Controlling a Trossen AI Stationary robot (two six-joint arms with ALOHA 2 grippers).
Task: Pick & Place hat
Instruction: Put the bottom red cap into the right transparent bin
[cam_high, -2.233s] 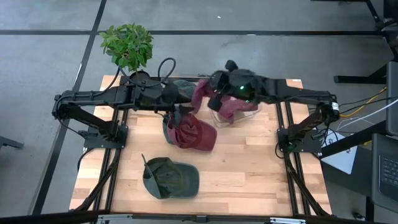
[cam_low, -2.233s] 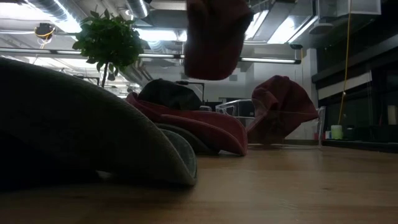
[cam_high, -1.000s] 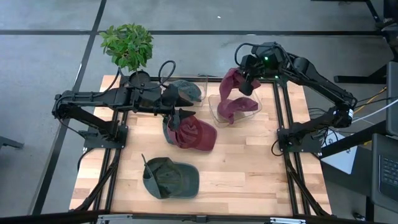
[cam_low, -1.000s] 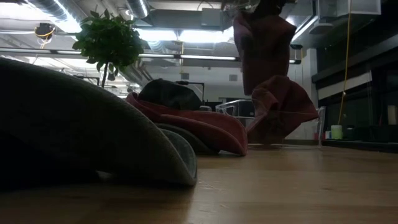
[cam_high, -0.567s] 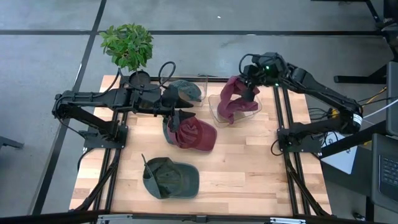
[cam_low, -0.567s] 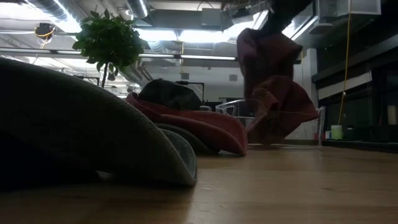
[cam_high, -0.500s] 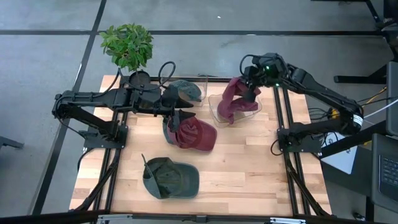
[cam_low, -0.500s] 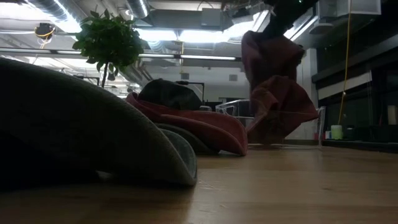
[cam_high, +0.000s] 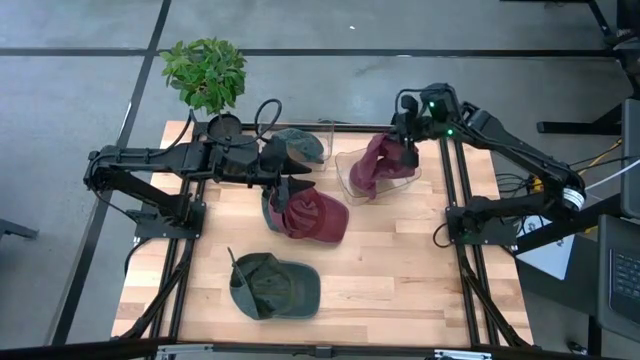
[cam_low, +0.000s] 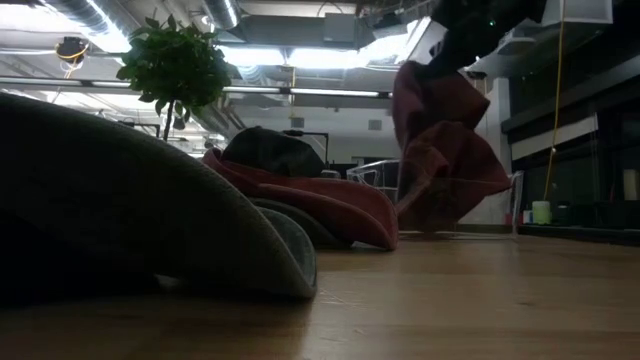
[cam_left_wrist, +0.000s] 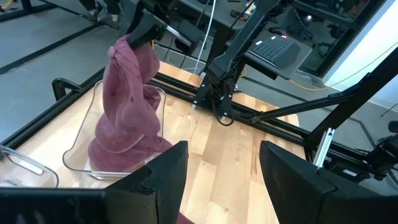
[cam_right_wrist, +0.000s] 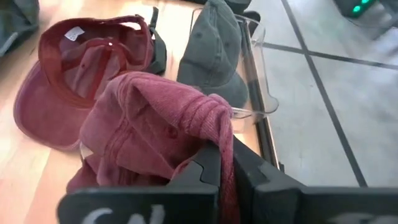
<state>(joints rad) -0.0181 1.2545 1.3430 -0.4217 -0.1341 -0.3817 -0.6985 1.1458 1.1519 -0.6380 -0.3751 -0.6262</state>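
Observation:
My right gripper (cam_high: 401, 150) is shut on a maroon hat (cam_high: 378, 160) over a clear tray (cam_high: 347, 166) at the table's far right. A second maroon hat (cam_low: 455, 185) lies in that tray under it. My left gripper (cam_left_wrist: 221, 180) is open and touches nothing. It hovers at the table's middle (cam_high: 298, 184), over the far edge of a third maroon hat (cam_high: 310, 216) that lies crown down on a green hat. Another green hat (cam_high: 276, 288) rests on the table near the front edge. My right gripper pinches a bunched fold of the maroon hat's cloth at its top (cam_right_wrist: 214, 127) between its two fingers, coming from above and slanting down. The hat hangs slack below the fingers, and its lower part (cam_left_wrist: 124, 140) rests on the hat in the tray.
A grey-green hat (cam_high: 300, 144) sits against a second clear holder (cam_right_wrist: 255, 68) at the far middle. A potted plant (cam_high: 205, 72) stands at the far left corner. Bare wood (cam_high: 400, 270) lies at the table's near right.
My right gripper has come down toward the clear tray, still shut on the maroon hat. The hat, which hung high above the tray, now sags onto the maroon hat lying in it.

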